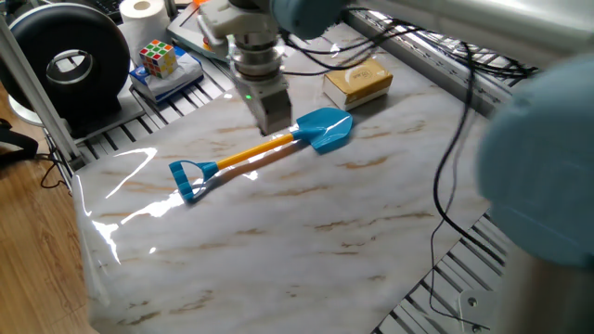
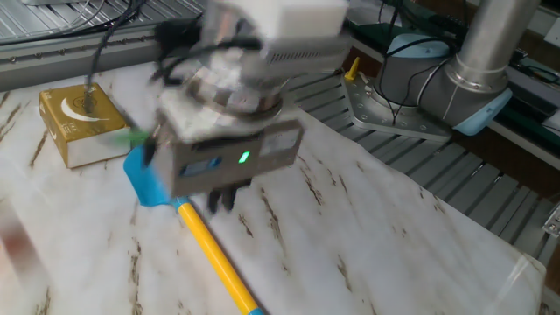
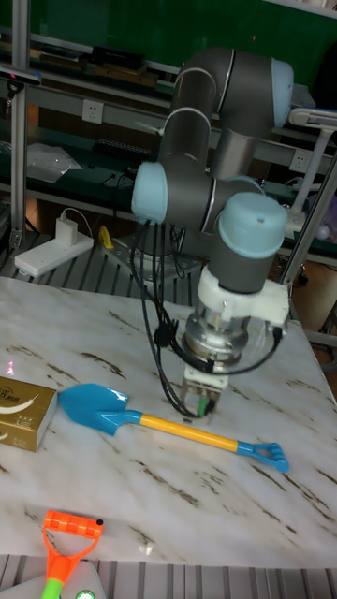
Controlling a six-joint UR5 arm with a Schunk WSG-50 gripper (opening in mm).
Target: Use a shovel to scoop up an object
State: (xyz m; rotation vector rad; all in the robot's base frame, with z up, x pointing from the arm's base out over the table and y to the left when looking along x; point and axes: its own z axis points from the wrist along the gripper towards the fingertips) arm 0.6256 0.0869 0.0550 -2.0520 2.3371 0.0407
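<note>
Hovering over the orange-yellow shaft of the toy shovel [image 1: 259, 152], the gripper [image 1: 276, 122] sits close to where the shaft meets the light-blue blade; its fingers [image 2: 220, 199] are blurred in the other fixed view and partly masked elsewhere, so I cannot tell whether they stand apart or together, and nothing shows them clamped on the shaft. The shovel lies flat on the marble tabletop [image 1: 306, 232], blade toward the tan-yellow block [image 1: 357, 83], which rests just beyond the blade tip without touching it. The main risk, as I judge it, is a descent that lands off the shaft's centre line: one finger would press the thin round shaft sideways, and the glossy marble would let the shovel spin or skid. A grip taken this near the blade could also leave the long handle end to droop or swing. Pushing the blade forward might then shove the block ahead of it, toward the ribbed metal frame [image 1: 436, 60] behind the block, where the slab ends. On the handle side of the shovel the marble is broad and bare, so there is room to draw back; the puzzle cube [image 1: 158, 57] stands well apart from the shovel.
</note>
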